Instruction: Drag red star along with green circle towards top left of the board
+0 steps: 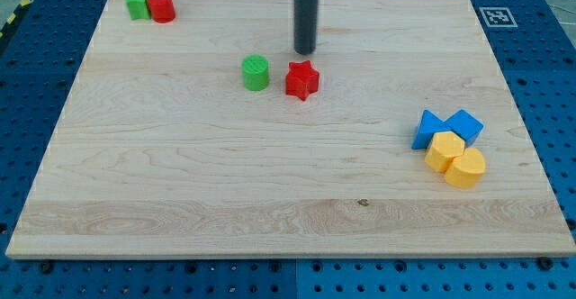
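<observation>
The red star [302, 79] lies on the wooden board [225, 173] a little above its middle. The green circle [256, 72] stands just to its left, a small gap between them. My tip [306, 52] is the lower end of the dark rod that comes down from the view's top. It stands just above the red star, slightly to its upper right, close to it but apart. It is farther from the green circle.
A green star [136, 2] and a red cylinder [162, 6] touch each other at the board's top left corner. Two blue blocks [447, 126] and two yellow blocks [455, 158] cluster at the view's right. A marker tag [498, 16] sits off the top right corner.
</observation>
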`<state>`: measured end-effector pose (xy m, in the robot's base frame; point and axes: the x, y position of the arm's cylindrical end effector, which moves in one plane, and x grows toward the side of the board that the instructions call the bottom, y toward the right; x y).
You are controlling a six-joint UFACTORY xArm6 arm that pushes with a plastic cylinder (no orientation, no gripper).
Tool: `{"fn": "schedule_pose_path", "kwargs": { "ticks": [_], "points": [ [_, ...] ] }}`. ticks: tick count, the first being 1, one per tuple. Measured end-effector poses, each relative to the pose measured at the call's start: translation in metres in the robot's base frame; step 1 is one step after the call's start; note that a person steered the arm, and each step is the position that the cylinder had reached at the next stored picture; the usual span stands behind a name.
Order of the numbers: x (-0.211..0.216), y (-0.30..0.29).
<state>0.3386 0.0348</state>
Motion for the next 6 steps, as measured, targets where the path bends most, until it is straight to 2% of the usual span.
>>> {"fn": "schedule_pose_path", "kwargs": {
  "ticks": [2, 3, 6],
  "points": [
    [0.056, 0.041],
    [0.067, 0.031],
    [0.057, -0.04]
  ]
}}
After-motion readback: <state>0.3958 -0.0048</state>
